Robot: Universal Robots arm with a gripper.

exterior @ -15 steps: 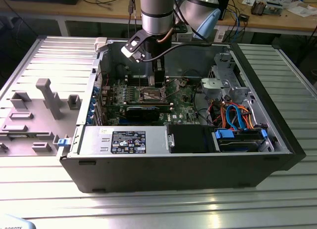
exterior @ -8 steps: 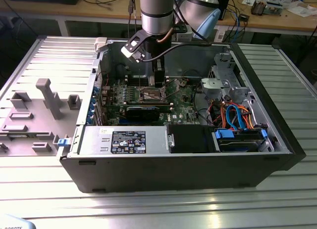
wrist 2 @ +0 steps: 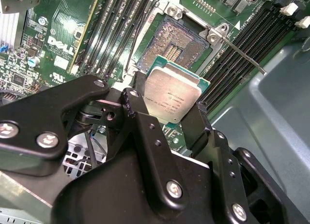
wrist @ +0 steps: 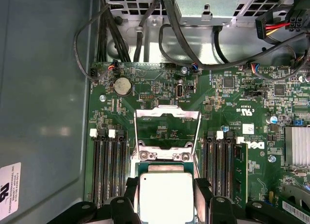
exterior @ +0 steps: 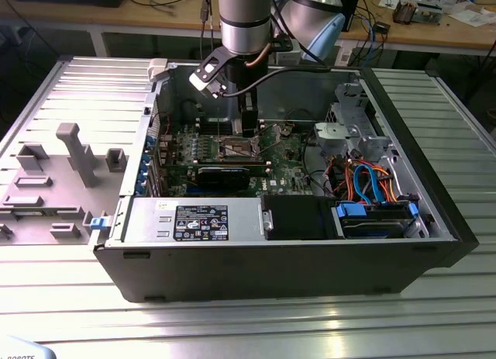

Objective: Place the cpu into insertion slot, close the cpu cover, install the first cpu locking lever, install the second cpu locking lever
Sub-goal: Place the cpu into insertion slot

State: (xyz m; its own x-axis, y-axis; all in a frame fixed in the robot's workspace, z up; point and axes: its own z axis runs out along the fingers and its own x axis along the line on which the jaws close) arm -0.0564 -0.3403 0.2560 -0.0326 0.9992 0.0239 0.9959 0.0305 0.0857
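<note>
Ribbed metal table (exterior: 248,320) carries an open computer case (exterior: 232,270); cluttered wooden bench (exterior: 434,35) behind. Gripper (wrist 2: 169,100) clenched on the cpu (wrist 2: 172,91), just above the insertion slot (wrist 2: 172,42), whose pin field lies bare in the second wrist view. First wrist view: the cpu cover (wrist: 167,110) stands open beyond.

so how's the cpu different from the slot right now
The cpu is clamped in the gripper, above the board; the slot sits fixed in the board. The cpu top is plain silver; the slot is a dark pin field. Both are square and similar in outline.
</note>
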